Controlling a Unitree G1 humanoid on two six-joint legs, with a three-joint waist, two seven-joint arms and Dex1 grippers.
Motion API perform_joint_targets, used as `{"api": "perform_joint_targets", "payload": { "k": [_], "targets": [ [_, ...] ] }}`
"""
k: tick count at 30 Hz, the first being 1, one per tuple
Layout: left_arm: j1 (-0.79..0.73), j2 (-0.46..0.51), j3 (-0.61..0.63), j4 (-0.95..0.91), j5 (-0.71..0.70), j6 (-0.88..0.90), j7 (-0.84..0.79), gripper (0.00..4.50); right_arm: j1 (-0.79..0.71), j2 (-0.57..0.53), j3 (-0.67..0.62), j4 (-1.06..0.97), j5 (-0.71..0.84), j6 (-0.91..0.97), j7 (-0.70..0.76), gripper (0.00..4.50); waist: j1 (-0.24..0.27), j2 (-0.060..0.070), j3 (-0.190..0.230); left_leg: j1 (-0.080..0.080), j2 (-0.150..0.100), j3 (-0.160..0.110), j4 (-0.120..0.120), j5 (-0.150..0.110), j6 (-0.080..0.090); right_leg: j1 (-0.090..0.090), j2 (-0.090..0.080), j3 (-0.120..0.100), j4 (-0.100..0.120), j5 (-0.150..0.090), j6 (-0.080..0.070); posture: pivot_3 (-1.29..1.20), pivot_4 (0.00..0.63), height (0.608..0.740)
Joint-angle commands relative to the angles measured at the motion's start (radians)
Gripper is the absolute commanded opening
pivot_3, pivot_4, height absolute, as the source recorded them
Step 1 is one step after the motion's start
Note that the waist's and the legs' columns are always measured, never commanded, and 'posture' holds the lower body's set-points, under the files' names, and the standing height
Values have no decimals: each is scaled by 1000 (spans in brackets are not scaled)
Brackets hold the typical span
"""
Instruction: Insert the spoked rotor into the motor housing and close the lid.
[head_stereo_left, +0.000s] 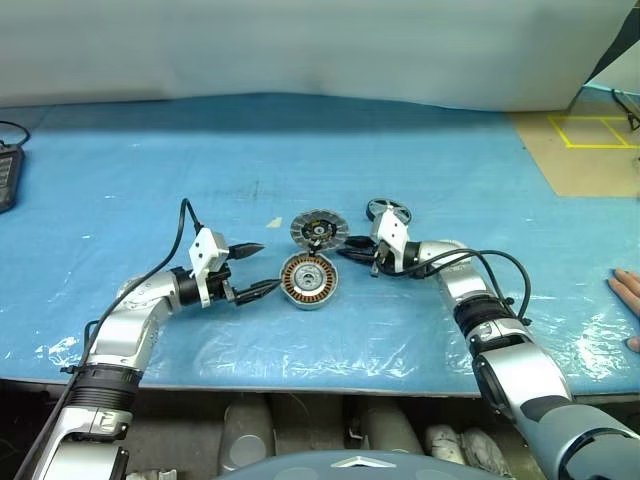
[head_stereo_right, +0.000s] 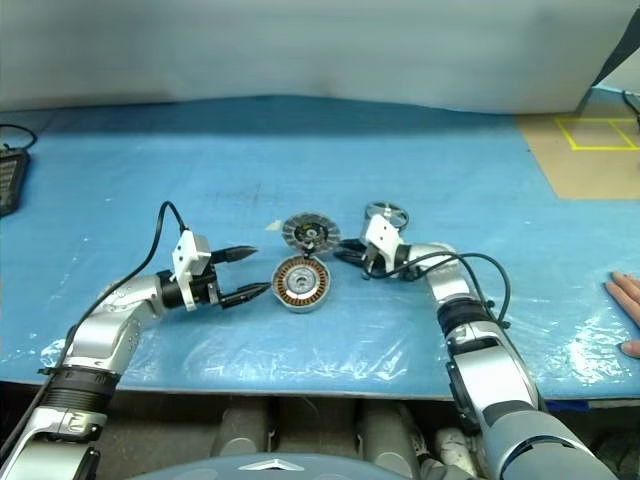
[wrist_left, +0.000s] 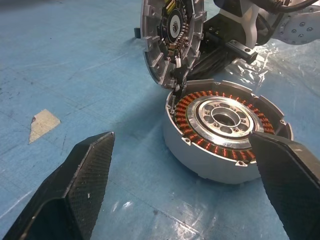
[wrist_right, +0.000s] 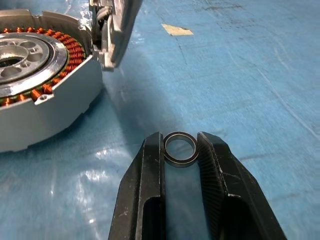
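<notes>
— Nearest the table edge, what do the arms do?
— Left gripper (head_stereo_left: 258, 268) spread wide beside the motor housing (head_stereo_left: 308, 280); right gripper (wrist_right: 180, 150) clamped on a small ring (wrist_right: 180, 148).
— And beyond?
— Behind it the lid (head_stereo_left: 319, 231) stands tilted against the housing's far rim; spoked rotor (head_stereo_left: 388, 211) lies farther right.

Probably a robotics lab, blue plastic-covered bench (head_stereo_left: 300, 150), floor tape markings (head_stereo_left: 590, 130)

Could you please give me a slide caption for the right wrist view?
Right claw closed on a small ring, beside the motor housing and its raised lid.
</notes>
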Motion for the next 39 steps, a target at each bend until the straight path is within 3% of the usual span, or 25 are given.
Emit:
{"api": "perform_joint_targets", "payload": {
  "k": [1,7,16,39],
  "targets": [
    [2,-5,8,-9,-9,-22,-4,4500,49,-33,-21,-102,45,65,55,532,1,0,0,0,0,0,0,0,0,0,0,0,0,0,0,0,150,740],
    [13,-8,11,-9,-14,-35,-16,4500,143,-103,-9,-360,121,241,182,532,-1,0,0,0,0,0,-1,0,1,0,1,0,-1,0,0,0,150,740],
    [50,-15,30,-29,-50,-125,-77,4500,159,-111,10,-605,194,415,234,532,0,0,0,1,0,0,-2,0,0,0,1,0,-3,0,0,0,150,740],
    [96,-22,6,7,1,-253,-72,4500,78,52,126,-468,142,352,235,532,-1,0,0,1,0,1,-4,0,-1,0,0,0,-3,0,0,0,150,740]
  ]
}}
